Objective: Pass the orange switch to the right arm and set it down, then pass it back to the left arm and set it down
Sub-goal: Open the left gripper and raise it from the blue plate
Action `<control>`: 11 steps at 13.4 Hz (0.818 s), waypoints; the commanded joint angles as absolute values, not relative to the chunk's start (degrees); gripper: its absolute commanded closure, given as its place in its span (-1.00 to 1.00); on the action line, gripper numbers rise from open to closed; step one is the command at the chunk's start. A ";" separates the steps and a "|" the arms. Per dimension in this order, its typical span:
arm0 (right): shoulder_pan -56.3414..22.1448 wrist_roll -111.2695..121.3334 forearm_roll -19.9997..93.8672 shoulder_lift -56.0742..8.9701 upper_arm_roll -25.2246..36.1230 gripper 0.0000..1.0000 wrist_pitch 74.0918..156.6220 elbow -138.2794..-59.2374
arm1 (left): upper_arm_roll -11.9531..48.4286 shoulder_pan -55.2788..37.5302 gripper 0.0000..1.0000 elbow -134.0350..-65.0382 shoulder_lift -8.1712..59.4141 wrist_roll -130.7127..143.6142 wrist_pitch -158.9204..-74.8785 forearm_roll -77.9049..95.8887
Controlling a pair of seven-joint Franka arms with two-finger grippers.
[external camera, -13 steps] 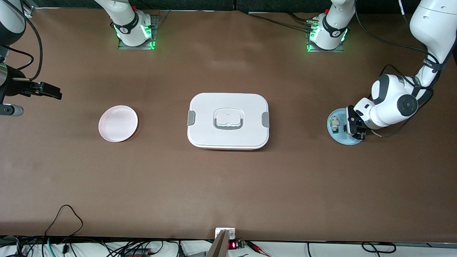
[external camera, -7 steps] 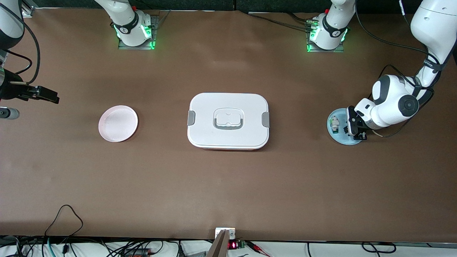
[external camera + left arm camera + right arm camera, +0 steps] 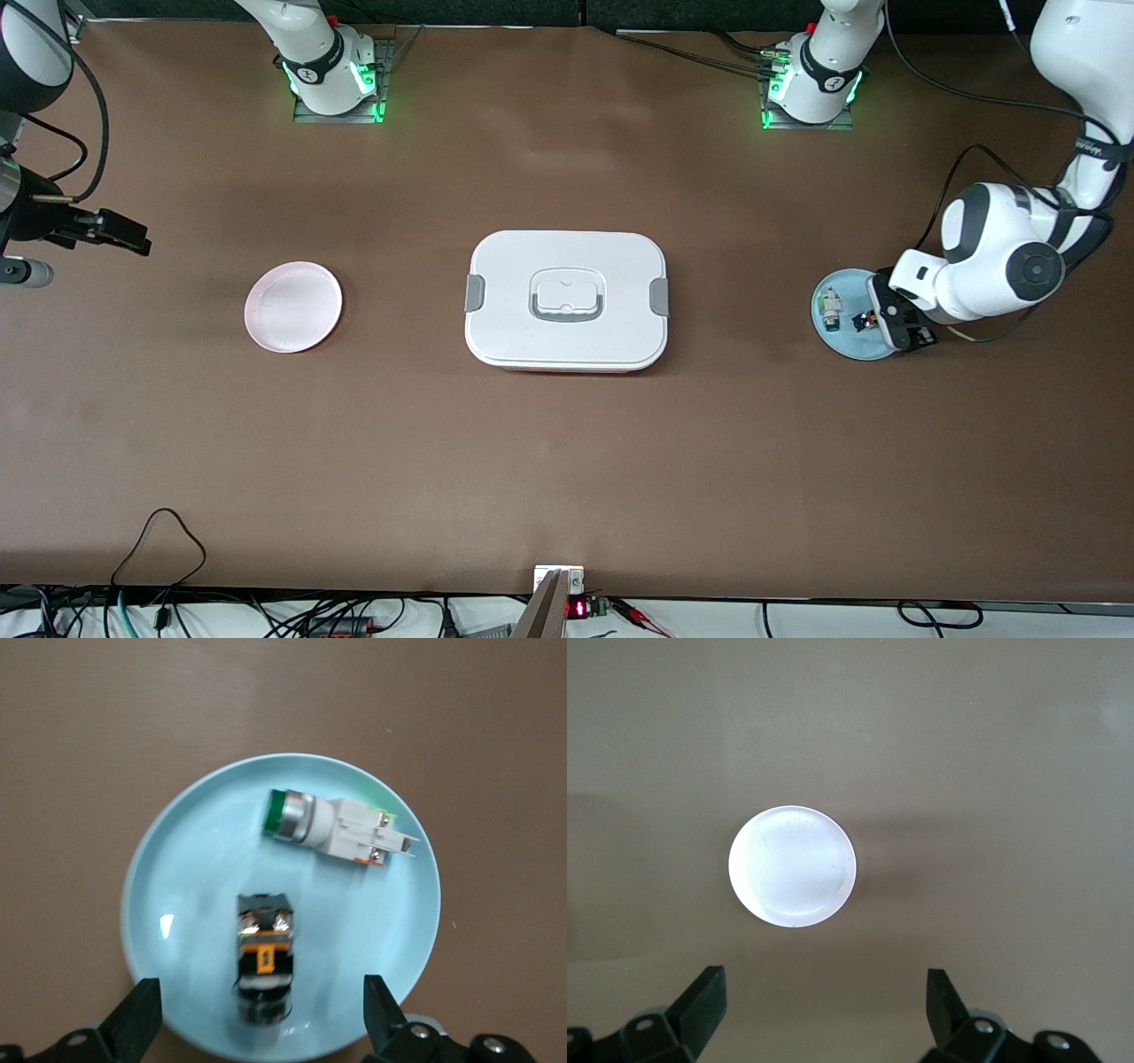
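Observation:
The orange switch, a small black part with an orange tab, lies on a pale blue plate at the left arm's end of the table. My left gripper hangs low over that plate, open, its fingers wide on either side of the switch's end without touching it. The white box with grey latches sits mid-table. My right gripper is open and empty at the right arm's end, over bare table near a pink plate.
A white-and-green component lies on the blue plate beside the switch, toward the box. Cables trail along the table edge nearest the front camera.
My left gripper has gone from partly closed to fully open and drawn back a little toward the left arm's end, so the switch now shows on the plate. The right gripper shifted only slightly.

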State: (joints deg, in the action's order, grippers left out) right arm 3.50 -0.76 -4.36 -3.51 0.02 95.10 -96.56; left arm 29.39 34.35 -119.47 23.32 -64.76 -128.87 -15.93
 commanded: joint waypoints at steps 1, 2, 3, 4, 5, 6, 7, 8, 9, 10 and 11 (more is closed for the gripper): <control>4.04 0.09 -4.04 0.09 -0.44 -1.00 95.72 -100.37 | 29.97 34.80 -1.00 -118.30 20.05 -56.45 -125.16 -16.61; 4.04 0.26 -4.04 -0.43 -0.44 -1.00 95.63 -99.50 | 30.06 34.80 -1.00 -117.69 18.82 -53.64 -124.46 -16.26; 3.96 0.35 -4.13 -0.53 -0.44 -1.00 95.63 -98.88 | 30.75 34.80 -1.00 -117.34 17.59 -50.74 -123.06 -15.13; 3.96 0.35 -4.13 -0.53 -0.53 -1.00 95.62 -98.44 | 31.98 34.80 -1.00 -116.20 15.75 -46.62 -120.26 -13.99; 4.04 0.35 -4.04 -0.53 -0.44 -1.00 95.54 -97.92 | 32.51 34.89 -1.00 -114.89 14.43 -42.23 -116.75 -13.71; 4.13 0.35 -3.96 -0.53 -0.44 -1.00 95.54 -97.48 | 33.56 34.81 -1.00 -112.87 13.37 -37.92 -113.15 -12.49; 3.87 0.26 -4.04 -0.53 -0.61 -1.00 95.54 -97.30 | 34.88 34.98 -1.00 -110.94 12.58 -33.88 -109.11 -10.83; 3.69 -0.17 -4.04 -0.44 -0.88 -1.00 95.36 -97.21 | 35.24 34.98 -1.00 -108.66 12.13 -29.66 -105.16 -9.85; 3.78 -0.18 -4.04 -0.44 -0.88 -1.00 95.01 -97.03 | 35.94 34.98 -1.00 -106.46 11.78 -25.44 -101.46 -8.97; 3.95 -0.09 -3.96 -0.35 -0.44 -1.00 94.66 -96.25 | 36.30 34.98 -1.00 -103.91 11.43 -21.57 -98.47 -8.01; 4.13 0.09 -3.87 -0.35 -0.18 -1.00 93.18 -95.20 | 36.47 34.98 -1.00 -101.10 11.34 -17.71 -95.04 -6.95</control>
State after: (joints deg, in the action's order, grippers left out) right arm 3.50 -0.69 -4.35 -0.89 -0.33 95.35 -96.99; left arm 35.72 34.35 -105.99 11.41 -23.94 -100.80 -8.98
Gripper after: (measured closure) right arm 0.000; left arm 0.000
